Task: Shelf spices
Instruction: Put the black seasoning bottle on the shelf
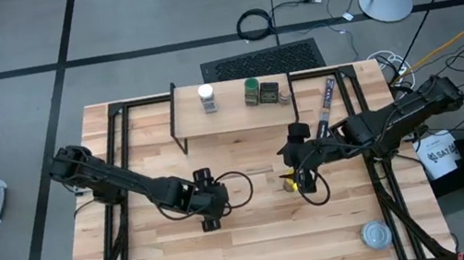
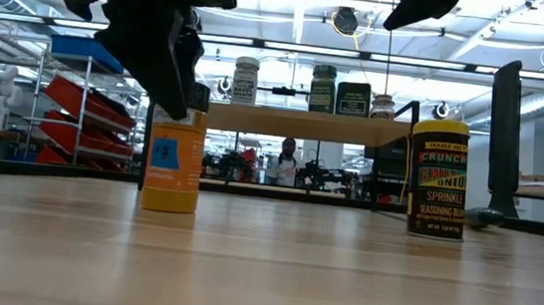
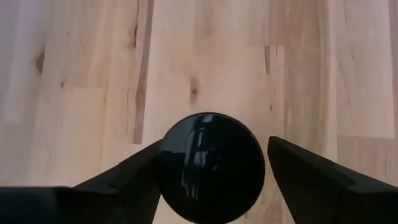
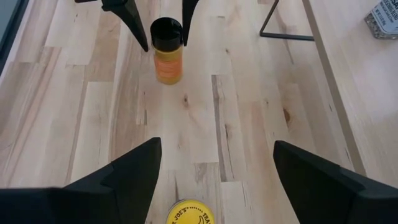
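The orange jar (image 2: 173,163) with a black lid (image 3: 210,167) stands upright on the table. My left gripper (image 3: 214,142) is open above it, pointing down, with one finger on either side of the lid. The yellow-lidded jar (image 2: 439,179) stands to its right. My right gripper (image 4: 216,143) hangs open above it, and the jar's lid (image 4: 189,215) shows below the fingers. On the shelf (image 1: 249,116) stand a white-lidded jar (image 1: 206,98), a green-lidded jar (image 1: 251,91), a dark square tin (image 1: 269,92) and a small clear jar (image 2: 383,105).
A long thin dark packet (image 1: 328,105) lies right of the shelf, and a flat round silver tin (image 1: 376,234) sits near the table's near right corner. Black frame rails (image 1: 115,158) run along both sides of the table. A person (image 2: 286,160) stands far off in the room.
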